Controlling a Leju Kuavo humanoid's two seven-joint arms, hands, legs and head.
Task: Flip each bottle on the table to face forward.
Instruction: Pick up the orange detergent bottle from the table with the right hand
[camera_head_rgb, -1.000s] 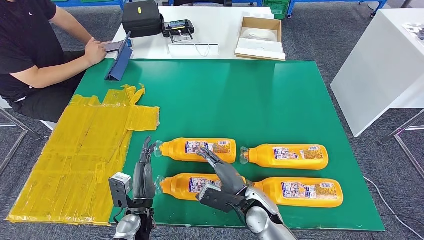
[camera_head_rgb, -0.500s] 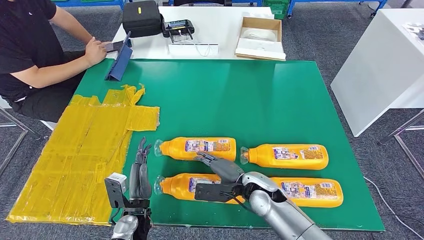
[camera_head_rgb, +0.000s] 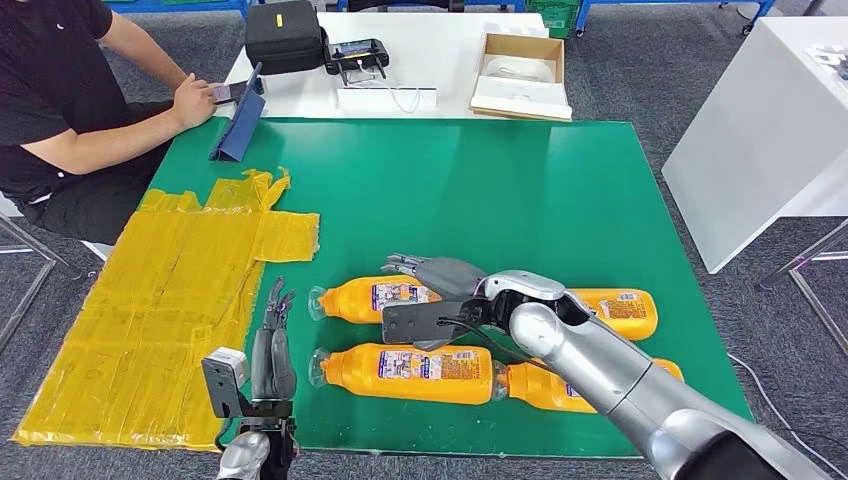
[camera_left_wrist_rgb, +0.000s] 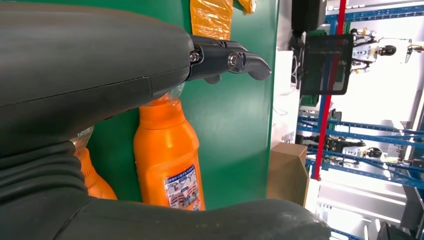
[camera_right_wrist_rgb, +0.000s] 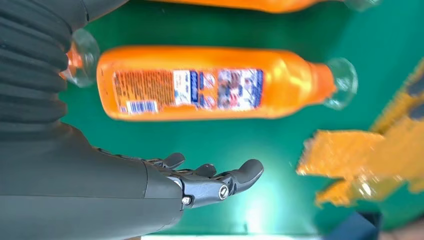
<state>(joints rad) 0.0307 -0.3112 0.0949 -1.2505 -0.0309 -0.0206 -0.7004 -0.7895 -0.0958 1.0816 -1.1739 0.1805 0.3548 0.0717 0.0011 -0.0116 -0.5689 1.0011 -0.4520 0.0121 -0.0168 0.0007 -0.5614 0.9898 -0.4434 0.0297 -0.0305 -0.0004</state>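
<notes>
- The right robot hand (camera_head_rgb: 436, 276) has swept forward, off the near-left bottle (camera_head_rgb: 405, 372) and out over the far-left bottle (camera_head_rgb: 372, 297), fingers spread and holding nothing.
- In the right wrist view that open palm (camera_right_wrist_rgb: 165, 185) hovers beside the far-left bottle's (camera_right_wrist_rgb: 210, 82) label, not touching it.
- The right forearm now crosses the far-right bottle (camera_head_rgb: 620, 310) and hides part of the near-right bottle (camera_head_rgb: 545, 388), which sits just under the elbow.
- The near-left bottle lies uncovered now, label up, cap toward the left robot hand.
- The left robot hand (camera_head_rgb: 271, 345) has eased back a touch, fingers straight and together-ish, gripping nothing, just beside the two left caps.
- All four orange bottles lie on their sides on the green surface (camera_head_rgb: 480, 190), in the same two rows as before.
- The person (camera_head_rgb: 70, 110) at the far corner sits as before, hand by the tablet (camera_head_rgb: 238, 125).
</notes>
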